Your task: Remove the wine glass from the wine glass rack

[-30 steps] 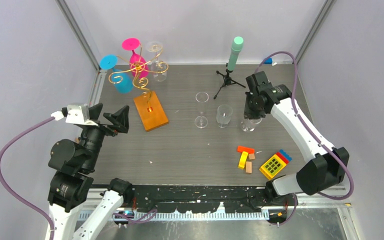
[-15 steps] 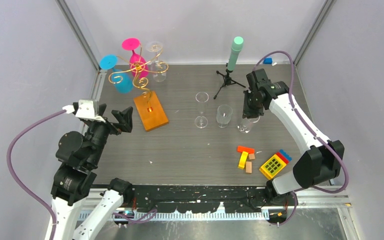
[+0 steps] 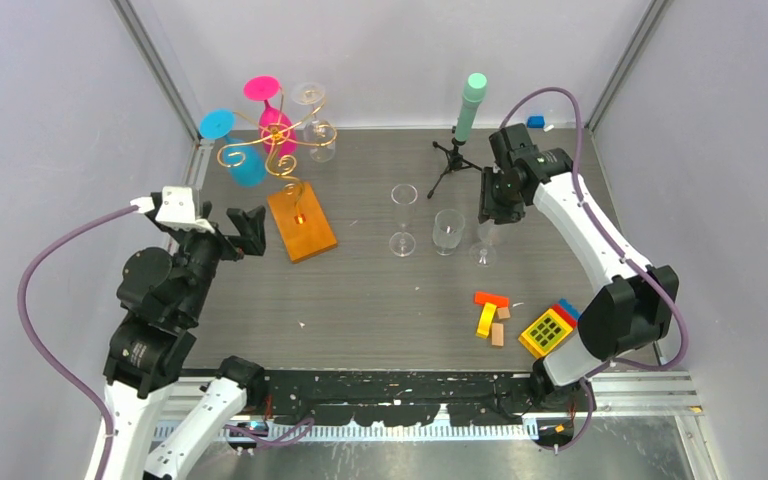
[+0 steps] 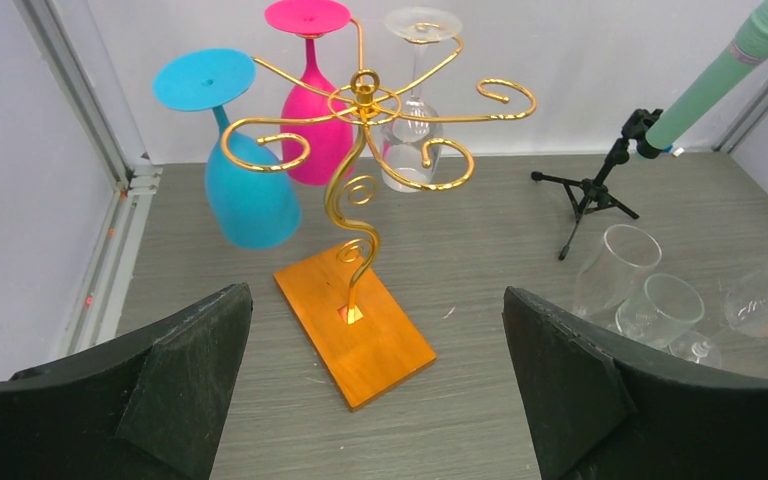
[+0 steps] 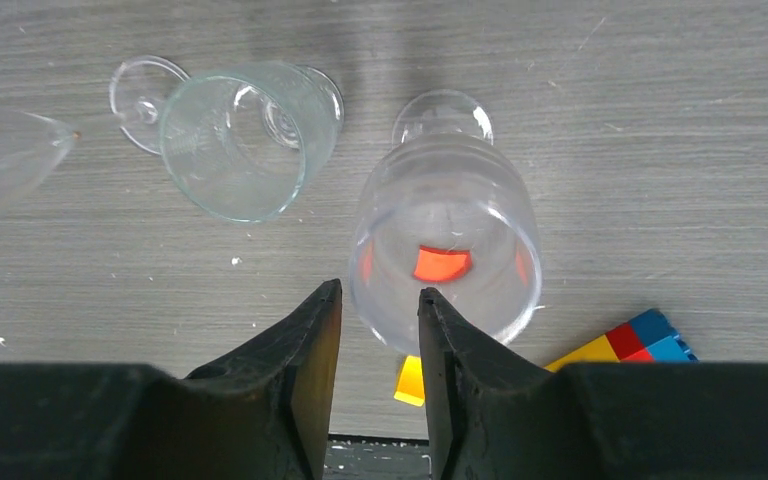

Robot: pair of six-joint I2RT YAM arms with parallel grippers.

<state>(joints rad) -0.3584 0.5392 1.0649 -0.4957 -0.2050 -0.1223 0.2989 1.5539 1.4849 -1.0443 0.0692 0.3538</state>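
- The right tool [image 5: 380,295] hangs over a clear glass [image 5: 445,200] on the tabletop [image 3: 360,300]. Its fingers are a little apart and pinch nothing. The glass stands by itself.
- I think this tool should go straight up. A short glass [image 3: 448,230] and a tall glass [image 3: 403,215] stand near, and a bump could tip one.
- The left tool [image 4: 375,300] is spread wide and holds nothing. It faces the wine glass rack [image 4: 380,350] at the back left.
- A blue glass [image 4: 250,200], a pink glass [image 4: 315,140] and a hanging clear glass [image 4: 410,150] are upside down on the rack.
- I think a glass should slide out along its gold arm, not get pulled down.
- Every glass looks empty. The orange spot in the clear glass looks like the orange toy block [image 3: 490,298] seen through it.
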